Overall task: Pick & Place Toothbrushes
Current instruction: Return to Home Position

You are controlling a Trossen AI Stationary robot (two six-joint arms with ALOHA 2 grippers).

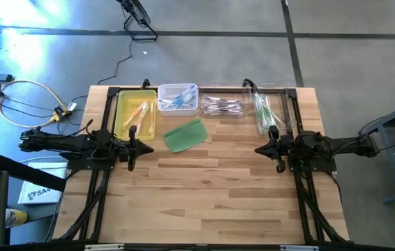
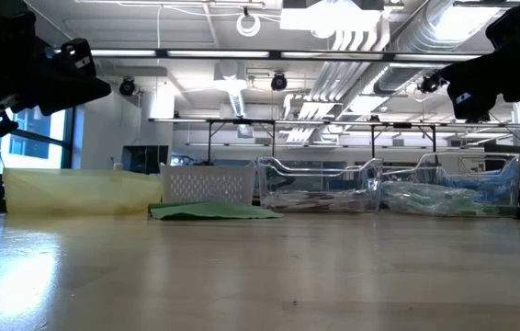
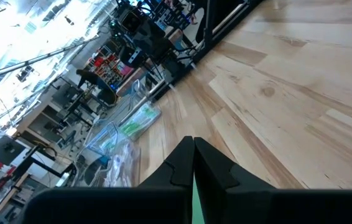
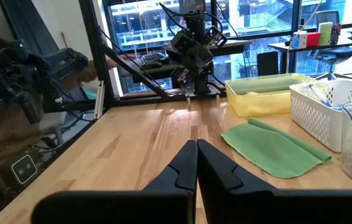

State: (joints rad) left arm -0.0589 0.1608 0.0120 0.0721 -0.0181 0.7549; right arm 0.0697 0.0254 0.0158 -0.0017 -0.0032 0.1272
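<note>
Toothbrushes lie sorted in four containers along the far edge: orange-pink ones in a yellow tray (image 1: 135, 111), blue ones in a white basket (image 1: 178, 99), purple ones in a clear bin (image 1: 222, 105), green ones in a clear bin (image 1: 268, 111). My left gripper (image 1: 150, 148) hovers shut above the table's left side, pointing level toward the right. My right gripper (image 1: 258, 149) hovers shut on the right side, pointing level toward the left. Each wrist view shows its own fingers (image 3: 193, 163) (image 4: 196, 163) pressed together with nothing between them.
A flat green pad (image 1: 185, 135) lies on the table in front of the white basket, also seen from the right wrist as a green pad (image 4: 275, 146). The bare wooden tabletop (image 1: 204, 195) stretches between the arms to the near edge. Black frame rails (image 1: 107, 111) flank both sides.
</note>
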